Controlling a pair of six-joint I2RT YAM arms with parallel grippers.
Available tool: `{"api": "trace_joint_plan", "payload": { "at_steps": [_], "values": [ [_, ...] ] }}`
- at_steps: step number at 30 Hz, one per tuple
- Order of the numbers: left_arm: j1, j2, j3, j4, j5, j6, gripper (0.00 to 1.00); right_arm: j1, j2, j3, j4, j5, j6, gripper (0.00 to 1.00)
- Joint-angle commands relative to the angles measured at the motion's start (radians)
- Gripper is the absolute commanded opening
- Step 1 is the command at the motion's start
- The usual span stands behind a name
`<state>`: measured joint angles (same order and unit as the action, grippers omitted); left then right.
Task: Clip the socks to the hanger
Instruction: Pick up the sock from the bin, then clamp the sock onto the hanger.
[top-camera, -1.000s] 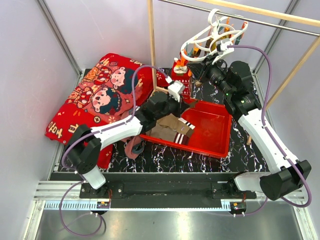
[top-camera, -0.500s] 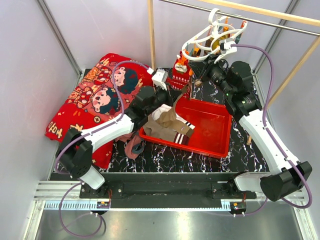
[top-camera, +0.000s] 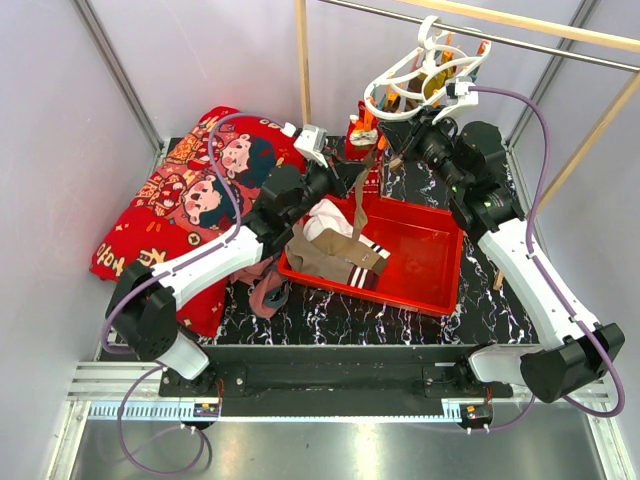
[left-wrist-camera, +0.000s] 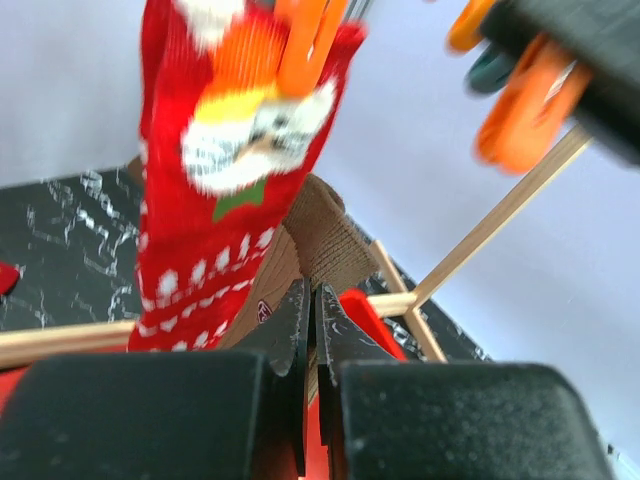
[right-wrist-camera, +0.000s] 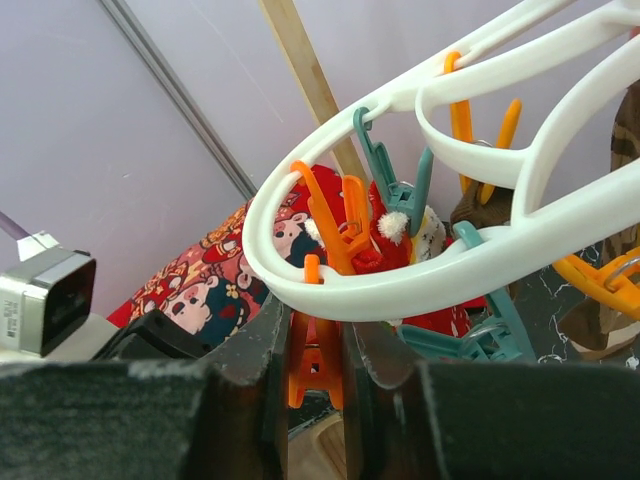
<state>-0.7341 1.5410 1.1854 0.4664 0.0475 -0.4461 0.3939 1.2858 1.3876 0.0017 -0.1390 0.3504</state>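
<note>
The white ring hanger (top-camera: 420, 75) hangs from the back rail, with orange and teal pegs under it. A red patterned sock (left-wrist-camera: 225, 170) is clipped to it. My left gripper (top-camera: 345, 185) is shut on a taupe sock (top-camera: 362, 205); in the left wrist view the gripper (left-wrist-camera: 310, 295) pinches its ribbed cuff (left-wrist-camera: 322, 235) just below the pegs. The sock's lower end trails toward the bin. My right gripper (right-wrist-camera: 315, 330) sits under the hanger rim (right-wrist-camera: 400, 285), jaws closed on an orange peg (right-wrist-camera: 318, 365). More taupe socks (top-camera: 335, 258) and a white one (top-camera: 325, 218) lie in the bin.
The red bin (top-camera: 430, 265) stands mid-table on the black marbled mat. A red cartoon-print cushion (top-camera: 190, 195) fills the left side. A pink-grey cloth bundle (top-camera: 268, 295) lies by the bin's near-left corner. Thin wooden poles (top-camera: 302, 70) frame the hanger.
My left arm has risen from the bin toward the back, lifting the taupe sock up beside the hanger. The right arm and hanger have hardly moved.
</note>
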Motion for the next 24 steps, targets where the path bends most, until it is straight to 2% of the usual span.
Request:
{"api": "trace_joint_plan", "payload": {
  "at_steps": [1, 24],
  "values": [
    [-0.010, -0.061, 0.053, 0.094, -0.017, -0.008, 0.00, 0.006, 0.000, 0.047, 0.003, 0.035, 0.035, 0.09],
    [-0.053, -0.053, 0.108, 0.110, -0.044, 0.021, 0.00, 0.006, 0.017, 0.018, 0.009, 0.004, 0.079, 0.10]
  ]
}}
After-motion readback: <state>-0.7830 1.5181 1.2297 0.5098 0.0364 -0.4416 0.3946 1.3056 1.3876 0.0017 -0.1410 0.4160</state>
